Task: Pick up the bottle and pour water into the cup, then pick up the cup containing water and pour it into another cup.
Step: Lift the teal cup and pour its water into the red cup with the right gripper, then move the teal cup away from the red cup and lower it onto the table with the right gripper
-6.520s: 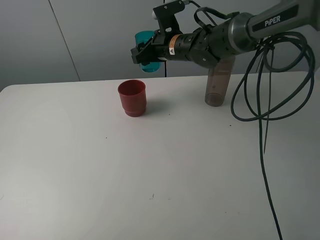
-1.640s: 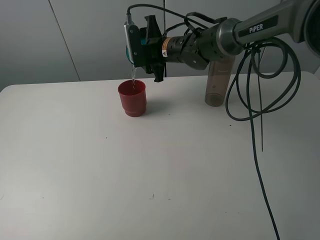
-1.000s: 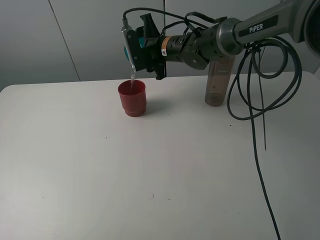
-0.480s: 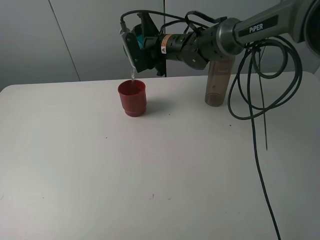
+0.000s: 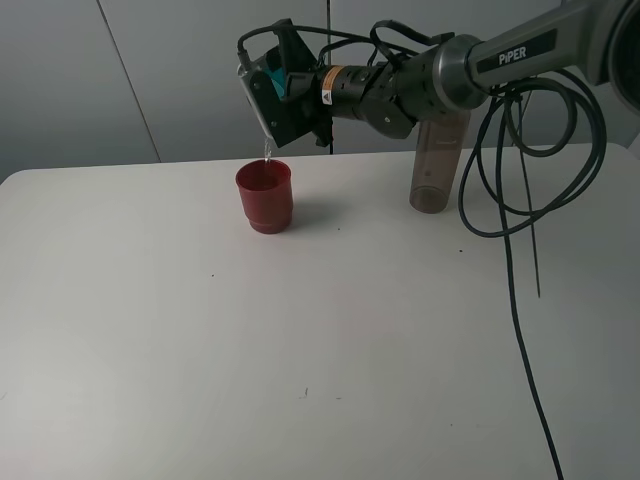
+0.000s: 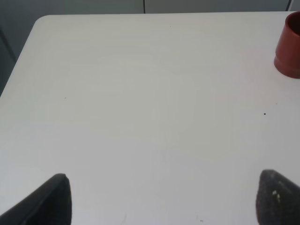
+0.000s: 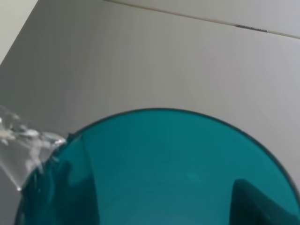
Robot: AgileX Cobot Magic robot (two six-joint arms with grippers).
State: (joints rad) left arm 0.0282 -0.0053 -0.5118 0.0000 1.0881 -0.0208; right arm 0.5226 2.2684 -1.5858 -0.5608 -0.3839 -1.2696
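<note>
- Tabletop: white, carries the red cup and the bottle; a few small dark specks on its surface.
- Right arm: dark, marked PIPER, reaches across from the right of the exterior view, black cables looping down beside it.
- Bottle: smoky grey-brown, upright on the tabletop at the far right, its upper part hidden behind the right arm.
- Right jaws: closed on the teal cup, held in the air just above the red cup.
- Left jaws: two dark tips at the frame's edge, set wide apart with only bare tabletop between them, holding nothing.
- Red cup: opaque, stepped base, upright on the tabletop, well apart from the bottle (also at the edge of the left wrist view).
- Teal cup: translucent, tipped steeply, mouth turned down toward the red cup.
- Water: thin clear stream leaving the teal cup's rim, falling into the red cup.
</note>
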